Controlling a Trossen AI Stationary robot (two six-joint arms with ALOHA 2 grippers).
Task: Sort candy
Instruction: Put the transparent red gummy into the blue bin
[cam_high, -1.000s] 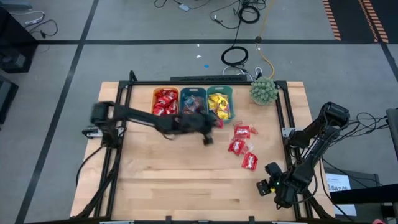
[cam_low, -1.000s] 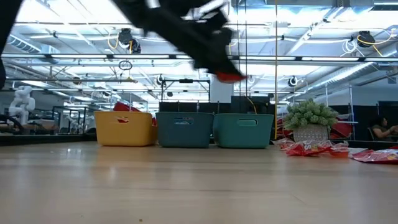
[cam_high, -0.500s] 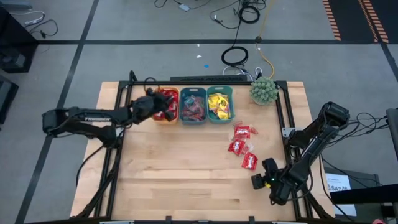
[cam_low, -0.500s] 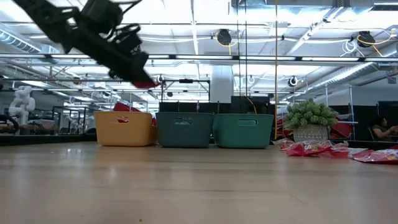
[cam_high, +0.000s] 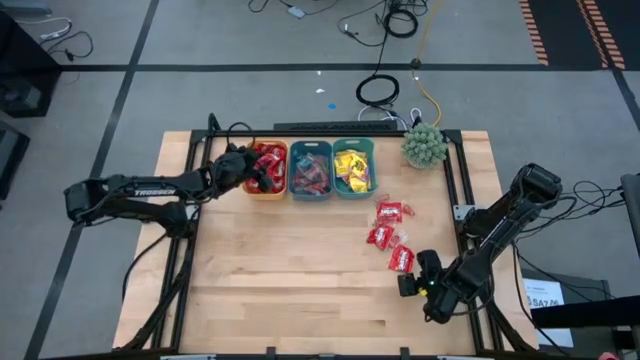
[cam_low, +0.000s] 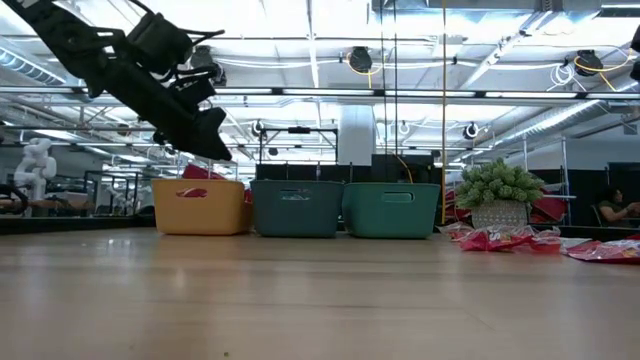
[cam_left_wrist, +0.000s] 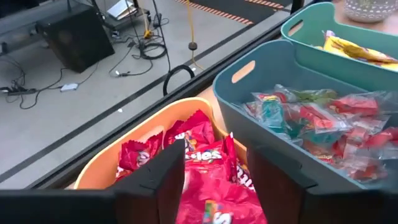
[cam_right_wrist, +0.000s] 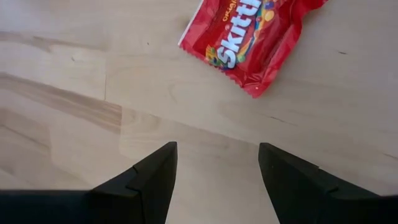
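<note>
Left gripper (cam_left_wrist: 211, 180) hovered over orange bin (cam_high: 249, 187), far left of counter (cam_high: 300, 290), fingers spread, empty; red packets (cam_left_wrist: 205, 155) lay below. Right gripper (cam_right_wrist: 214, 180) spread, empty, just short of nearest red packet (cam_right_wrist: 252, 37). Loose red packets (cam_high: 390, 235) sat right of centre. Advice: approach low, square to packet, pinch edge. Counter pale wood; teal bins (cam_high: 332, 170), green plant (cam_high: 424, 146) far side. Room: grey floor, cables (cam_high: 378, 90).
</note>
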